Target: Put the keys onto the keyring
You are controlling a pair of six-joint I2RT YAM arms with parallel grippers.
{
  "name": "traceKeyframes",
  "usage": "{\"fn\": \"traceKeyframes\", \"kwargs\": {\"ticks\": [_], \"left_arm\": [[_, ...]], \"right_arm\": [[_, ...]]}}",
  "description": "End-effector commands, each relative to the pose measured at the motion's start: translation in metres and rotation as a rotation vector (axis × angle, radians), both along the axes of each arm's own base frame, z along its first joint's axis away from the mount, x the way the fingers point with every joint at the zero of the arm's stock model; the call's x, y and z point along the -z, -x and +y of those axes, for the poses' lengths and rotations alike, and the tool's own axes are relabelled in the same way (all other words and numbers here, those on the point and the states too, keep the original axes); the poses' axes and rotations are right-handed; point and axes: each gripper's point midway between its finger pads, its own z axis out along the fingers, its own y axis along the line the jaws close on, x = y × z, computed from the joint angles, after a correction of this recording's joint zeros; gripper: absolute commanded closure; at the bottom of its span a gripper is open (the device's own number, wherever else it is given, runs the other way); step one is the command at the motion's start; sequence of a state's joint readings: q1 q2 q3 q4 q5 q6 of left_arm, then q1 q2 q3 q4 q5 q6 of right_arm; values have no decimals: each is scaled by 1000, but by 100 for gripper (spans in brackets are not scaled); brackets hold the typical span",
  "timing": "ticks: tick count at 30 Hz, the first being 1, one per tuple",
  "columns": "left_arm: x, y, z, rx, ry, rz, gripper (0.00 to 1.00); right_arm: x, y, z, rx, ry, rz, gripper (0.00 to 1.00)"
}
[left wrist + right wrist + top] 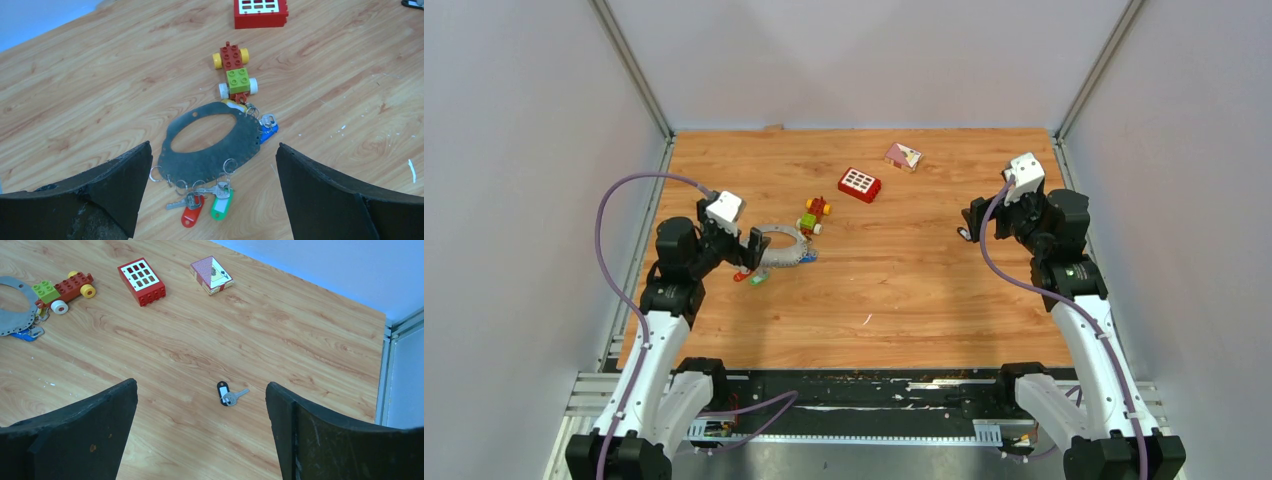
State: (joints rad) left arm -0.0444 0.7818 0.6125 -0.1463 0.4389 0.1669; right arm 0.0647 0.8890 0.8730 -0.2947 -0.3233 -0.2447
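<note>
The keyring (215, 160), a flat grey metal hoop, lies on the wood table left of centre (789, 256). Keys with red (191, 215), green (221, 204) and blue (268, 131) tags hang on small rings at its edge, and a yellow tag (232, 103) peeks out at its far side. A loose key with a black tag (225, 392) lies alone on the right (964, 234). My left gripper (214, 146) is open and empty high above the table near the hoop. My right gripper (200, 382) is open and empty high above the table near the black-tag key (972, 218).
A red-yellow-green block toy (235, 72) touches the hoop's far side. A red brick with white squares (860, 184) and a small card box (903, 156) lie toward the back. A white scrap (867, 320) lies near the front. Grey walls stand on three sides.
</note>
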Motion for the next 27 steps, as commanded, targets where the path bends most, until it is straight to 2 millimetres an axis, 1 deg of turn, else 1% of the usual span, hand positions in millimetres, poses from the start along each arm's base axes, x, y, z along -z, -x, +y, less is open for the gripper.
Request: {"fn": "traceKeyframes", "kwargs": {"ticks": [1,11,13,15,16,17,19,21,23,27], "left_arm": [[-21,-8,7,-41,-15,-44,0],[-14,-17,18,-85,-65,29,0],[-11,-19,22,-93,-98,50,0],[-8,-23,31,-126,-143,84,0],[-2,-25,37,-144,-175,117,0],[9,-24,42,-151,-216,169,0],[35,-28,54,-139,-324,279,0],[59,-34,68,-176,-398,380,8],[81,-39,70,-168,-417,464,15],[114,-45,61,-121,-392,596,28]], "right_arm": [[-14,-2,3,-16,-2,-47,0],[-12,-3,3,-17,1,-46,0],[-13,-2,3,-18,5,-48,0],[-12,-2,4,-22,7,-46,0],[-12,-1,4,-26,7,-44,0],[-11,-1,6,-34,8,-42,0],[-10,1,9,-55,6,-38,0],[-8,2,12,-72,7,-30,0],[-6,2,15,-86,9,-24,0],[-3,3,19,-107,7,-14,0]]}}
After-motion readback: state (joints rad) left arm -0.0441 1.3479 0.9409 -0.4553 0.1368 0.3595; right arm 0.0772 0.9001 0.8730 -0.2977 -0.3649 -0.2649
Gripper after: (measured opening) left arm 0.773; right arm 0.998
